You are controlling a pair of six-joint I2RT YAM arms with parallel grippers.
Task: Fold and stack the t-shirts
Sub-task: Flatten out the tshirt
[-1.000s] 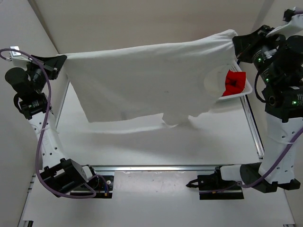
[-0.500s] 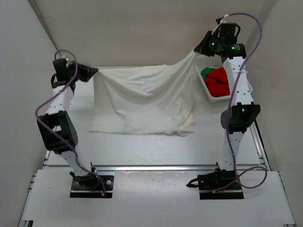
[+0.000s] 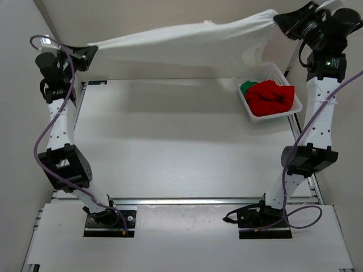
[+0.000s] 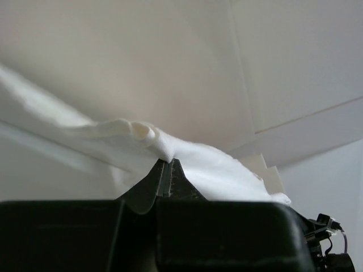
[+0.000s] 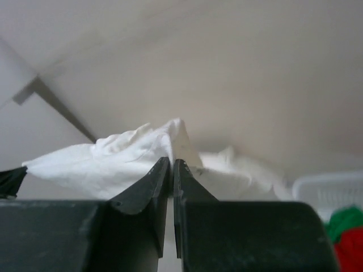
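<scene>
The white t-shirt (image 3: 187, 42) hangs stretched in the air across the back of the workspace, held at both ends. My left gripper (image 3: 89, 52) is shut on its left end, where the cloth (image 4: 187, 158) bunches at the fingertips. My right gripper (image 3: 279, 18) is shut on its right end, where the cloth (image 5: 113, 158) folds over the closed fingers. The red t-shirt (image 3: 272, 97) and the green t-shirt (image 3: 246, 86) lie crumpled in the white mesh basket (image 3: 264, 72) at the right; they also show at the right wrist view's corner, red (image 5: 349, 249) and green (image 5: 346, 220).
The basket stands at the table's right edge, below the right arm. Metal rails (image 3: 187, 200) frame the table (image 3: 170, 141) at the front and sides. White walls close in the left, back and right.
Both arms have swung up and outward, lifting the white shirt off the table and pulling it taut high at the back. A second ago it hung spread wide nearer the camera.
</scene>
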